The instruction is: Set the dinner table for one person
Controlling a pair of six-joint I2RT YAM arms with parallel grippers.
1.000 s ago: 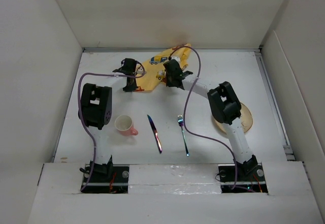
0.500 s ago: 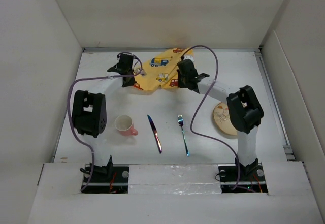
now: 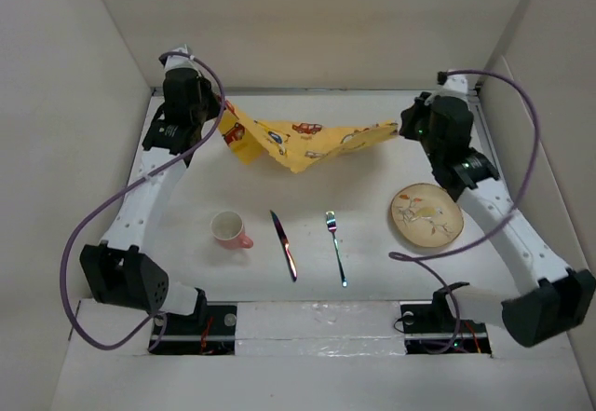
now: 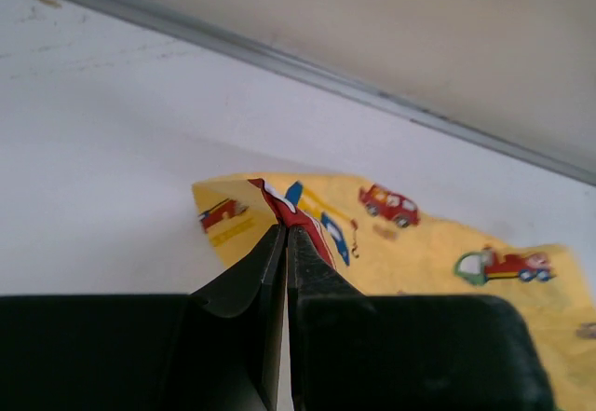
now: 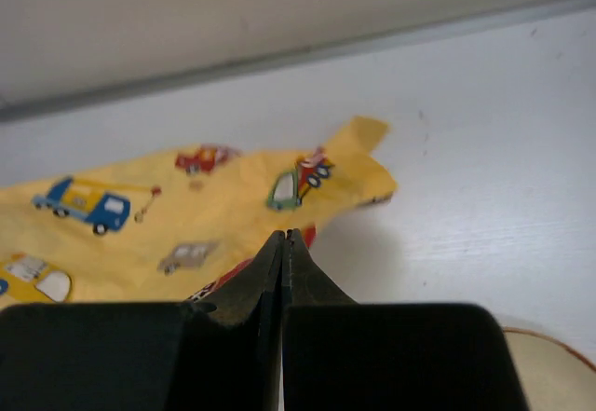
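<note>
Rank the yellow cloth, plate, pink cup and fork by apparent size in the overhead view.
1. Yellow cloth, held up nearer the camera.
2. Plate.
3. Pink cup and fork: unsure, fork longer but thinner.

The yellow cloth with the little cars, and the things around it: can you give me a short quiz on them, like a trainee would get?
1. True or false: the left gripper and the right gripper are each shut on an end of the yellow cloth.
2. What lies between the cup and the fork? A) spoon B) knife C) bowl
3. Fill in: the plate lies on the robot's ___ side of the table.
Key: 1 true; 2 B; 3 right.
</note>
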